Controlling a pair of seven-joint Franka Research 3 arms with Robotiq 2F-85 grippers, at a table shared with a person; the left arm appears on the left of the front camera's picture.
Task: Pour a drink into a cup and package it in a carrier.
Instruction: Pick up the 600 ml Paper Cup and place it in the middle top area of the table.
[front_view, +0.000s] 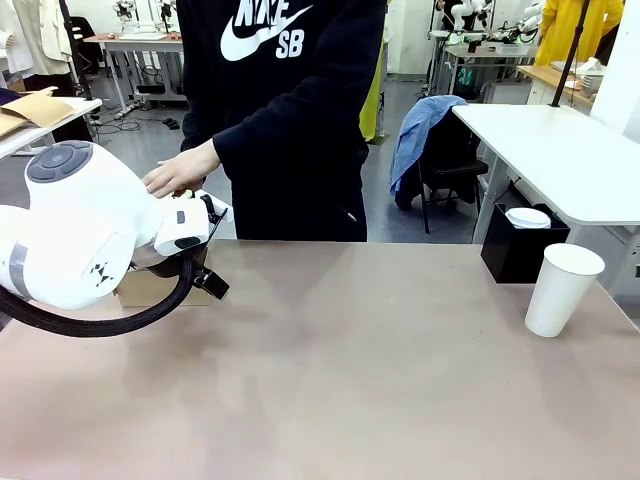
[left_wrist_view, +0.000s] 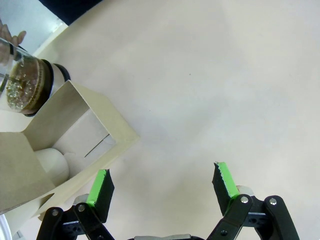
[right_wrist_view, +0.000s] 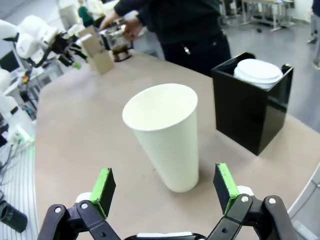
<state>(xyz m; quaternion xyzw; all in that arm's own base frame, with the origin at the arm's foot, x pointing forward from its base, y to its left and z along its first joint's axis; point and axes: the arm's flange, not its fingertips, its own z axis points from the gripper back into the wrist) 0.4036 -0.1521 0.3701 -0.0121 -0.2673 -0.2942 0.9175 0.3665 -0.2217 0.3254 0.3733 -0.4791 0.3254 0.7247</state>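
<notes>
One desk (front_view: 350, 380): tan top, read as a clock face from the robot's side, with the far edge at 12 o'clock.
Person (front_view: 290, 120): stood at the far edge near 11 o'clock in a dark top. One hand (front_view: 180, 172) was stretched down toward 10 o'clock, behind the left arm.
Left arm (front_view: 80, 225): white and bulky, it stretched in from 9 o'clock and hid most of the carrier in the front view.
Carrier (left_wrist_view: 115, 125): brown cardboard, standing on the desk at about 10 o'clock near the far left edge. It was off to one side of the left jaws, not between them.
Black box (front_view: 520, 250): open-topped, on the desk at 2 o'clock by the far right corner, with white lids (right_wrist_view: 257, 70) stacked inside.
Cup (front_view: 560, 290): white paper, upright at 3 o'clock near the right edge, close to the box but apart from it.
Drink (left_wrist_view: 22, 95): dark brown and bubbly, inside a clear press pot (left_wrist_view: 42, 75) just beside the carrier. Whether the two touched, I could not tell.
Left jaws: spread wide over bare desk, green pads (left_wrist_view: 100, 187) holding nothing.
Right jaws: spread wide, with the cup ahead of them and untouched.
</notes>
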